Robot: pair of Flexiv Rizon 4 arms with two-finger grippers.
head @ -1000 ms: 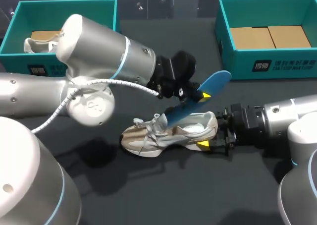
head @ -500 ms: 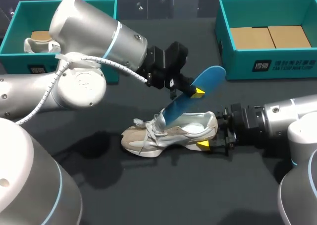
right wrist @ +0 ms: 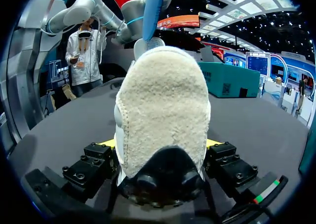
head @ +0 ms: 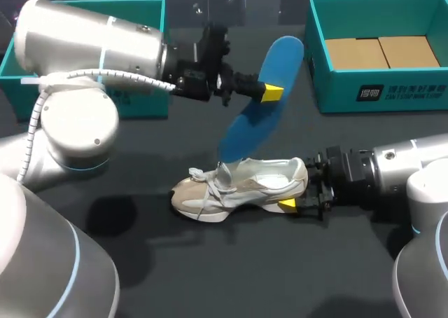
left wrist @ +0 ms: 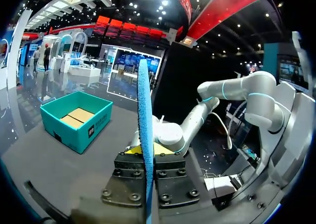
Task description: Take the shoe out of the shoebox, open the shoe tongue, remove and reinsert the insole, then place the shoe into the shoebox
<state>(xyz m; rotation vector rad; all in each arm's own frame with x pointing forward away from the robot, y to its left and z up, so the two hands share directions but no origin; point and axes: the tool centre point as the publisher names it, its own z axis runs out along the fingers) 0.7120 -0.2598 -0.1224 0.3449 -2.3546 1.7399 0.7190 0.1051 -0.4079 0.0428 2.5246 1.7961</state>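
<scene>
Blue insole [head: 245, 122] pinched in left jaws over shoe [head: 241, 185], whose heel right jaws clamp.

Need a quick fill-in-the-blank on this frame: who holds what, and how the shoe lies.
1. The left gripper is shut on the insole, which is ____ in colour.
2. The right gripper is shut on the shoe at its ____.
3. The shoe lies on the table with its toe pointing to my ____.

Missing words: blue; heel; left.
</scene>
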